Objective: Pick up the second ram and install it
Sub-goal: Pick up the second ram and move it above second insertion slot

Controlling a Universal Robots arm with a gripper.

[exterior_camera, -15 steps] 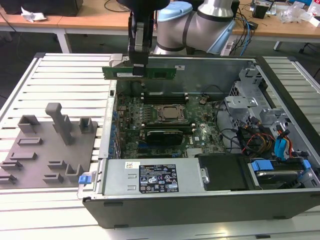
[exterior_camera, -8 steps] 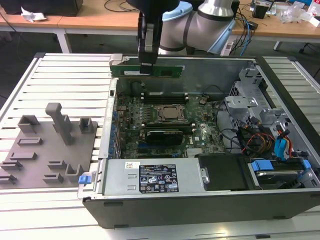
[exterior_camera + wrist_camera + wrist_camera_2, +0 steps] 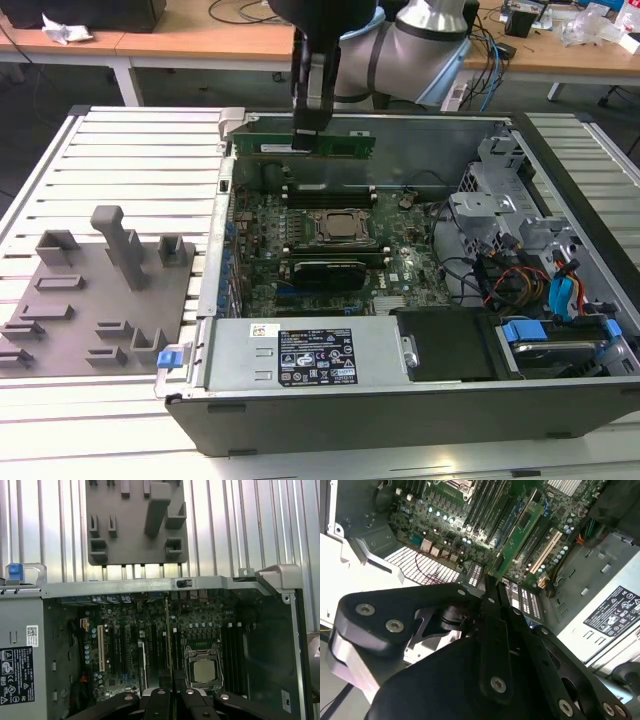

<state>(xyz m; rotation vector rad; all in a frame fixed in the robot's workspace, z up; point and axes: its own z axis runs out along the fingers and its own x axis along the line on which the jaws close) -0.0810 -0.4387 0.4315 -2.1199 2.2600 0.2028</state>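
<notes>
I have the gripper (image 3: 308, 140) over the open computer case (image 3: 400, 405), its fingers (image 3: 492, 615) clenched on the second ram (image 3: 340, 144). The grip sits at about the stick's middle in the exterior view, so about as much of the board juts toward that view's left as toward its right.

The stick stands on edge with its long axis along the case's far wall, running left to right in the exterior view. It is up in the air, clear of the motherboard (image 3: 400, 275). The black memory sockets (image 3: 330, 190) lie below it and toward the case's near side, flanking the CPU socket (image 3: 345, 228).

In the first wrist view I see the stick edge-on as a thin line (image 3: 167, 630) rising from the fingers. The sockets (image 3: 231, 652) run the same way, so I judge the two axes already parallel and offset sideways.

The case holds the motherboard, a power supply (image 3: 300, 355) along its near wall, and a drive bay with cabling (image 3: 540, 280) at the exterior view's right. Outside it, on the slatted tabletop (image 3: 130, 150), the grey fixture plate (image 3: 60, 310) carries upright blocks.
</notes>
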